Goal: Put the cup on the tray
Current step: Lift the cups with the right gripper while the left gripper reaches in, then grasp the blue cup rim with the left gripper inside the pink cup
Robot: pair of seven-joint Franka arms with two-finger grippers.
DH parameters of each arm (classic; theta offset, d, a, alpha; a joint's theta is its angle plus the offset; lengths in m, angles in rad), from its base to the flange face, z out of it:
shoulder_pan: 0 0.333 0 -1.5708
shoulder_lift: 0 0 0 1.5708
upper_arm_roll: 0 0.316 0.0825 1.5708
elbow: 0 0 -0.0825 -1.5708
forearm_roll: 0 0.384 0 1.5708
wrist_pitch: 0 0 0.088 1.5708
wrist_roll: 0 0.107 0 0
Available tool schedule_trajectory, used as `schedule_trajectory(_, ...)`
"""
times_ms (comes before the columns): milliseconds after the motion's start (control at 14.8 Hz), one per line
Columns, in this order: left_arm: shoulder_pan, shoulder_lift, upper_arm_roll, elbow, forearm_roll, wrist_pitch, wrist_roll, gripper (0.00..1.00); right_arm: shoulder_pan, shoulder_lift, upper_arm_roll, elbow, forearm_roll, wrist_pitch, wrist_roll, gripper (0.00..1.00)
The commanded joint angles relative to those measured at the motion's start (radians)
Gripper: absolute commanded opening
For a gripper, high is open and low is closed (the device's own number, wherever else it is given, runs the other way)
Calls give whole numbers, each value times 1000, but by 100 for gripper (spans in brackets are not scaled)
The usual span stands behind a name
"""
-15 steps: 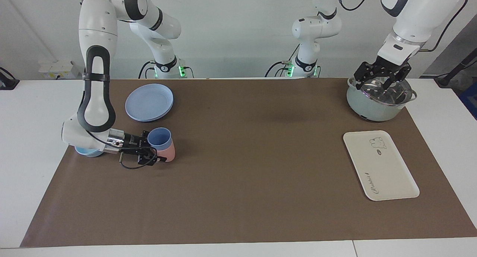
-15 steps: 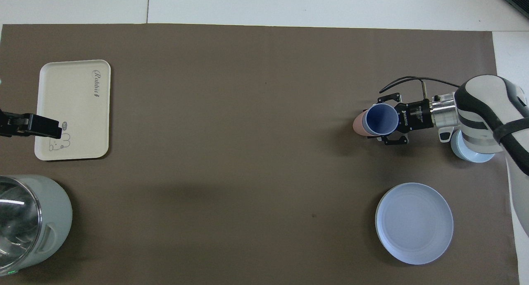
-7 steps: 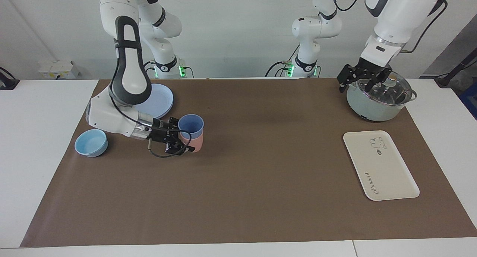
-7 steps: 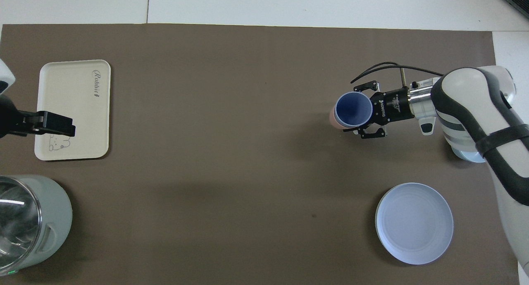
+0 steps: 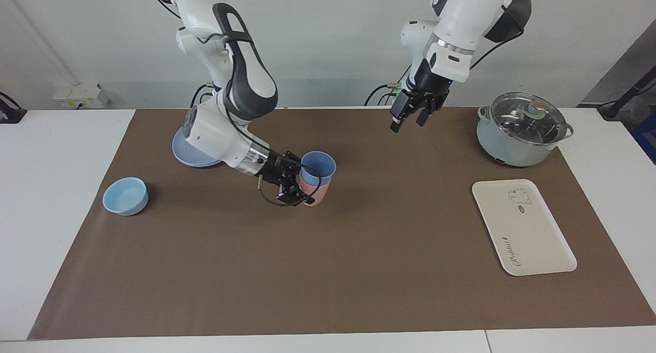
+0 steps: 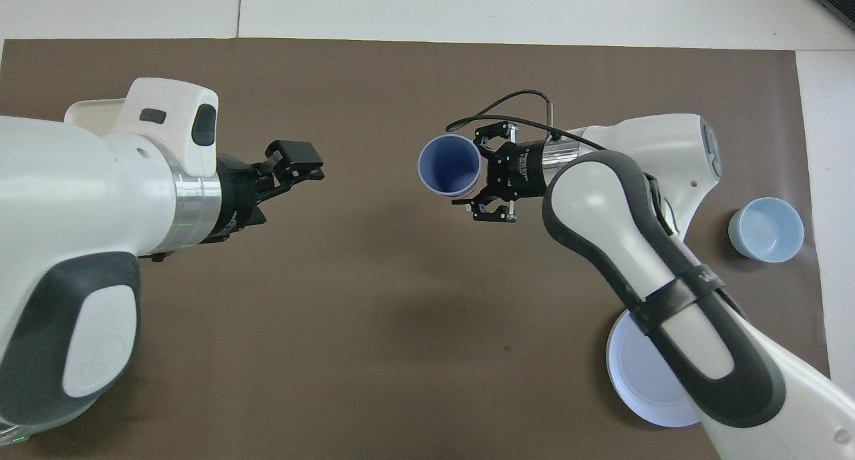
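The periwinkle-blue cup (image 5: 318, 165) (image 6: 449, 165) sits nested inside a pink cup (image 5: 313, 193). My right gripper (image 5: 301, 183) (image 6: 475, 173) is shut on this stack from the side and holds it slightly tilted, raised over the middle of the brown mat. The cream tray (image 5: 523, 227) lies flat and bare at the left arm's end of the table. In the overhead view only a corner of the tray (image 6: 93, 109) shows past the left arm. My left gripper (image 5: 410, 115) (image 6: 297, 163) is open and empty, raised over the mat between the cups and the tray.
A pale green pot with a glass lid (image 5: 523, 130) stands nearer the robots than the tray. A light-blue bowl (image 5: 125, 196) (image 6: 766, 228) and a round blue plate (image 5: 192, 156) (image 6: 634, 386) are at the right arm's end.
My right gripper has carried the stacked cups from beside the bowl toward the middle of the mat. My left gripper has swung away from the pot toward the middle.
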State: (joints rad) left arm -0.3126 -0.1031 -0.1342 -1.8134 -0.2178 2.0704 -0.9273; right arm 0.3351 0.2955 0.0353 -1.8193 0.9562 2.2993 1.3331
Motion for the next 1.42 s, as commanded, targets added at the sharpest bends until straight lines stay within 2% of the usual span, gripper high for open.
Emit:
schedule_trajectory(0,-60,-15,19,-98,-22,183,-100,100,25,-33,0,-9,13,12,35,0)
schedule_trajectory(68,-63,3,19,-98,-22,191,-100,97,33,-45,0,-9,9,12,46,0)
schedule_trajectory(203,-69,13,21,-98,-22,188,-94,84,33,-55,0,-8,6,12,57,0)
schedule_trajectory(338,-95,25,21,-95,-22,195,-100,79,33,-59,0,-8,6,14,58,0)
schedule_trajectory(811,-148,54,19,-72,-22,292,-125,79,41,-64,0,-8,4,14,58,0)
schedule_trajectory(1014,-169,106,19,-44,-14,293,-128,77,41,-73,0,-8,4,14,58,0)
schedule_trajectory(1149,-172,137,21,-35,-5,295,-128,62,41,-73,1,-8,4,14,58,0)
schedule_trajectory(1216,-171,141,21,-18,-5,290,-130,47,41,-73,0,-8,4,14,58,0)
schedule_trajectory(1284,-171,149,21,5,-9,274,-137,11,41,-72,0,-8,4,14,58,0)
schedule_trajectory(1351,-169,158,21,26,-6,255,-148,0,41,-72,0,-8,4,14,58,0)
